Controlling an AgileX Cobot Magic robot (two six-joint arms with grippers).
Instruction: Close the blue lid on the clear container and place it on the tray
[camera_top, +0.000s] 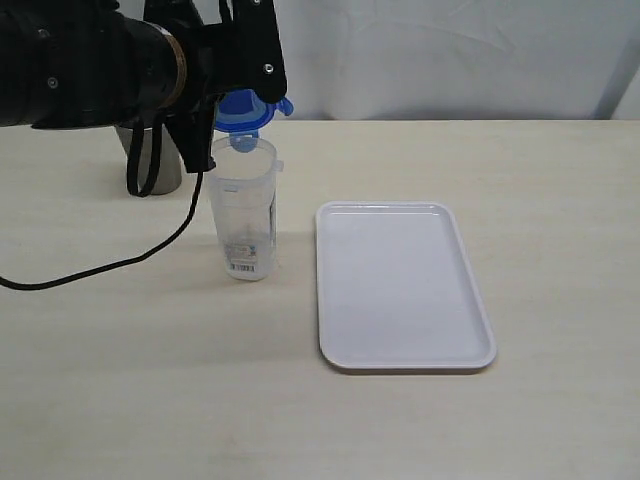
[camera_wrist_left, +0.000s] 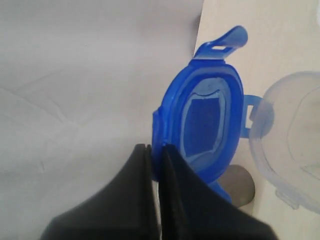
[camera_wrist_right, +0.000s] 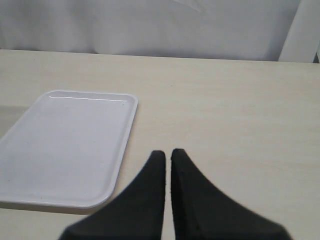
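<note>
White plastic comes first: the tray (camera_top: 405, 285) lies flat on the pale desk (camera_top: 150, 400), nearest of the task's things and right of centre. It is bare, as a drop-off spot should be. The right fingers (camera_wrist_right: 157, 165) are out of the exterior view. Their own camera shows them pressed together, gripping nothing, above bare desk with the tray close by. They look parked out of the way, perhaps ready to steady or carry later.

Just left of the tray and a little farther back, the clear container (camera_top: 245, 215) stands upright on the desk. Its barcode label is near the base and its mouth is open. It stands apart from the tray, so the carry is not yet done.

Directly above that mouth hangs the blue lid (camera_top: 245, 112), pinched by its rim between the left fingers (camera_wrist_left: 142, 160), which are clamped shut on it. The edge grip leaves the lid's face and its splayed flaps free to meet the rim. One flap dips to about the lip, though I cannot tell whether it touches. The lid looks tilted and is not seated, so levelling and pressing down appear to be the step in hand.

Farthest back, left of the container, a grey metal cup (camera_top: 165, 165) is half hidden behind the left arm.
</note>
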